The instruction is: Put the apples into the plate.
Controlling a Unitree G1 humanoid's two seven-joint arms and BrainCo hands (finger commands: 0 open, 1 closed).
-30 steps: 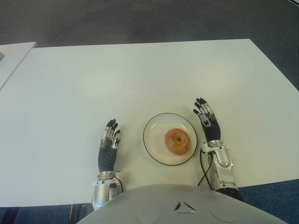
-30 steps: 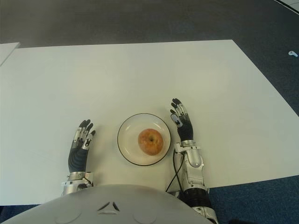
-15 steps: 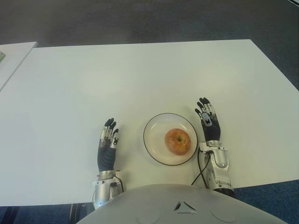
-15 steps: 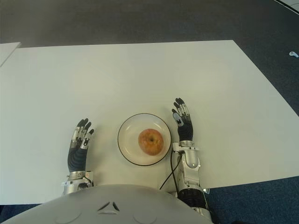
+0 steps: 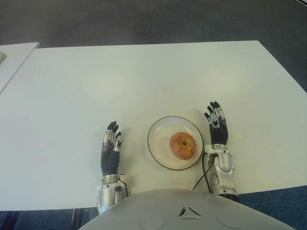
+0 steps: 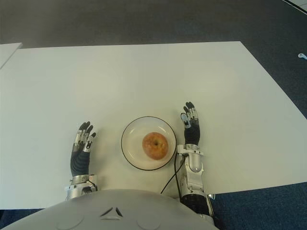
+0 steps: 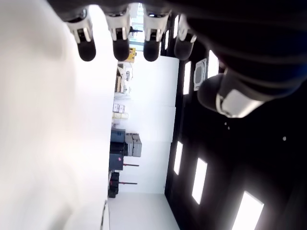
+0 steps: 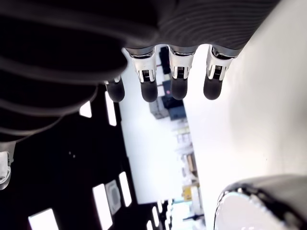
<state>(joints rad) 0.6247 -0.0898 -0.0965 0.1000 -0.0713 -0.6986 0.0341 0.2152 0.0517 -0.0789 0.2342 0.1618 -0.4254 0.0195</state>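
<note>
One red-yellow apple lies inside the round white plate with a dark rim, near the table's front edge. My right hand shows just right of the plate, fingers straight and spread, holding nothing. My left hand shows left of the plate, a short gap away, also flat with fingers extended and empty. Both wrist views show straight fingertips over the white tabletop and no apple in either hand.
The white table stretches wide behind the plate. A second white surface shows at the far left edge. Dark floor lies beyond the table.
My right hand has shifted slightly right, away from the plate's rim. My left hand has stayed in place. The apple and plate stayed put.
</note>
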